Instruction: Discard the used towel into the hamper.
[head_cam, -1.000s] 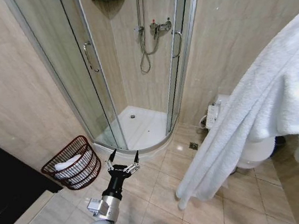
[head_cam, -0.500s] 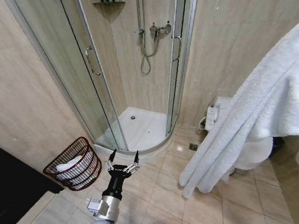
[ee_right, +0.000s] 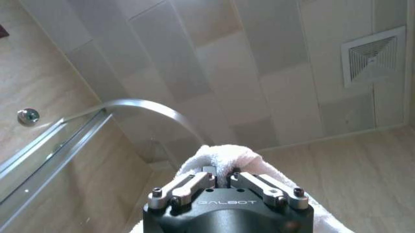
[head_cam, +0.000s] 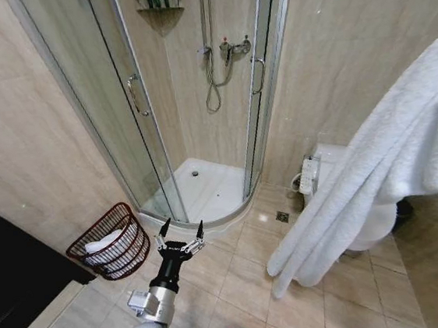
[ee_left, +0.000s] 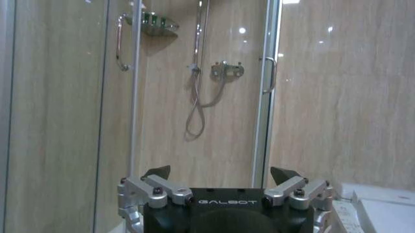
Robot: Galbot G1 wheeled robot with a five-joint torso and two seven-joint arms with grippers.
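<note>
"GALBOT" is printed on the left tool and the right tool.

Glass shower cabin in the corner; toilet beside it.

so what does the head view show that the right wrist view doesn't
Head view alone: the hamper on the floor tiles beside the shower cabin, a white cloth already inside it, the left gripper held low with its jaws open, and the long drape of the towel hanging at the right. Right wrist view alone: the right gripper with its jaws shut on a bunched fold of towel, a ceiling vent and the curved top rail of the cabin. Both share the white towel and the beige wall tiles.
</note>
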